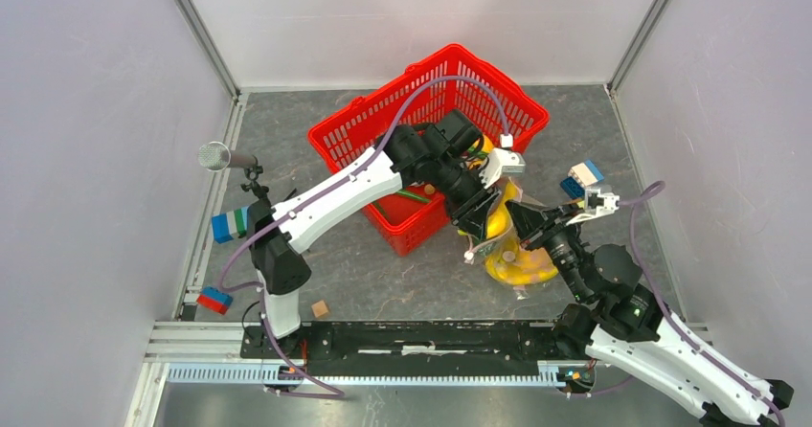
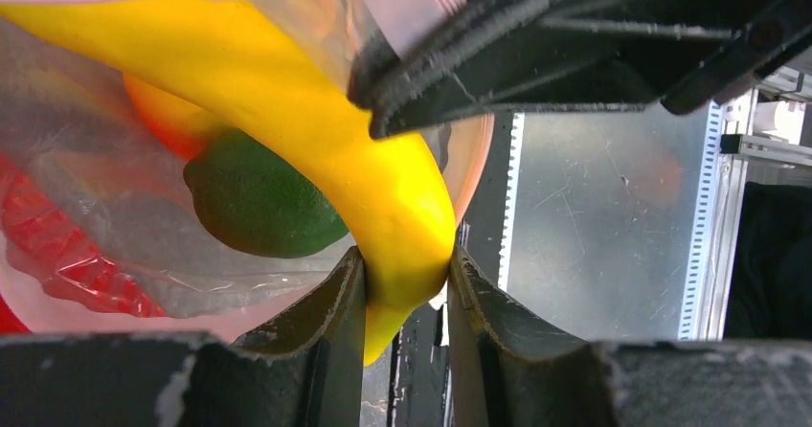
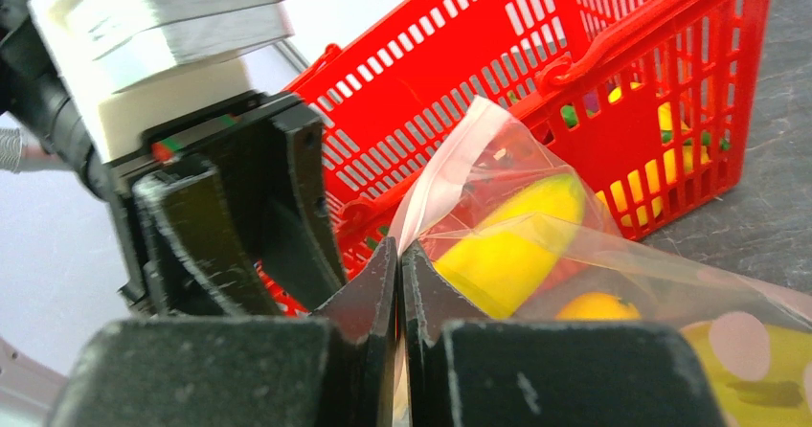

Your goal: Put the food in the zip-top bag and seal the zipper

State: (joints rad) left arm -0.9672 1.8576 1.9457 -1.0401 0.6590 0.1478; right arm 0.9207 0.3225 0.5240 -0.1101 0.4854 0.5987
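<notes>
The clear zip-top bag (image 1: 522, 255) with pale dots stands right of the red basket, holding yellow food. My left gripper (image 1: 479, 218) is shut on a yellow banana (image 2: 316, 121), which reaches into the bag's mouth. In the left wrist view a green fruit (image 2: 260, 202) and an orange-red piece (image 2: 163, 125) lie inside the bag (image 2: 115, 245) beside the banana. My right gripper (image 3: 400, 255) is shut on the bag's mouth edge (image 3: 440, 173) and holds it up; in the top view this gripper (image 1: 512, 212) is next to the left one. The banana (image 3: 517, 240) and an orange fruit (image 3: 596, 305) show through the plastic.
The red mesh basket (image 1: 369, 125) stands behind the bag with more food in it (image 3: 661, 121). Coloured bricks sit at the right (image 1: 584, 178) and on the left rail (image 1: 230, 224), (image 1: 214, 300). A small wooden cube (image 1: 320, 308) lies near the left arm's base.
</notes>
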